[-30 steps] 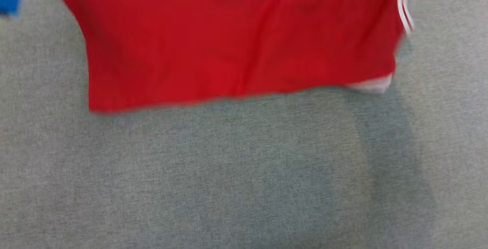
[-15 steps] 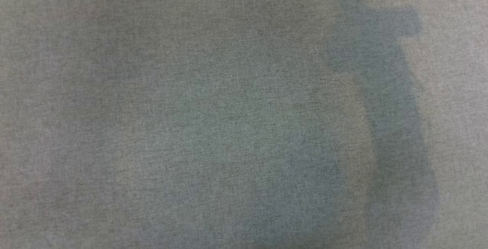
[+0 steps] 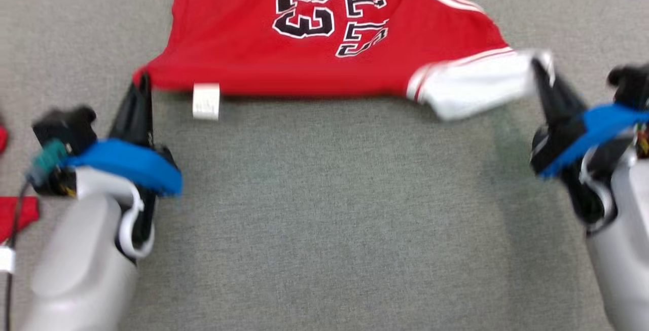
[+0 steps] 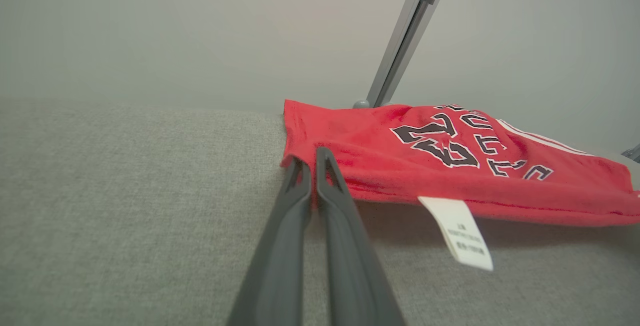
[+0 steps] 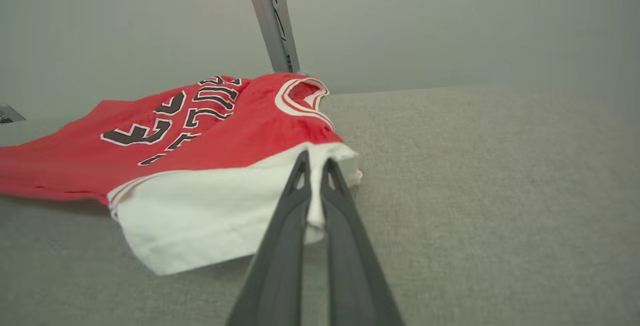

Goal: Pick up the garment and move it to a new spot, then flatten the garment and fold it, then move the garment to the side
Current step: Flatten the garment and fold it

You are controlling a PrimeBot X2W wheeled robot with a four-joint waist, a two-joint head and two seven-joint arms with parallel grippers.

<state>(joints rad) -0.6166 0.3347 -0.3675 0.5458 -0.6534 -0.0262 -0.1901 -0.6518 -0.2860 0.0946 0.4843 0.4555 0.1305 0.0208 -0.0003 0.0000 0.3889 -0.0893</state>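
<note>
Head view has the red fabric jersey (image 3: pixel 324 67), printed with black-and-white numerals and lettering, spread across the far middle of the grey woven surface (image 3: pixel 324 219). Its print faces up and its near edge runs left to right between the two arms. The near right corner ends in a white panel (image 3: pixel 476 85), and a white care label (image 3: pixel 206 101) hangs from the near edge close to the left corner.

The left gripper (image 3: pixel 143 81) has its dark fingers pressed together on the red near left corner, seen plainly in the left wrist view (image 4: pixel 312 159). The right gripper (image 3: pixel 540 65) pinches the far right tip of the white panel, with cloth caught between its closed fingers in the right wrist view (image 5: pixel 315 163). A shadow under the near edge suggests that it is held just off the surface while the far part lies flat.

The jersey looks light, thin and limp, so it would likely sag between the two holds and crease easily. Corners and hem, with both layers caught, seem the best places to grip. The narrow pinch on the white panel could slip if pulled hard.

A grey metal post (image 4: pixel 407 36) rises behind the jersey, and a piece of red cloth (image 3: pixel 17 214) lies at the far left edge.
</note>
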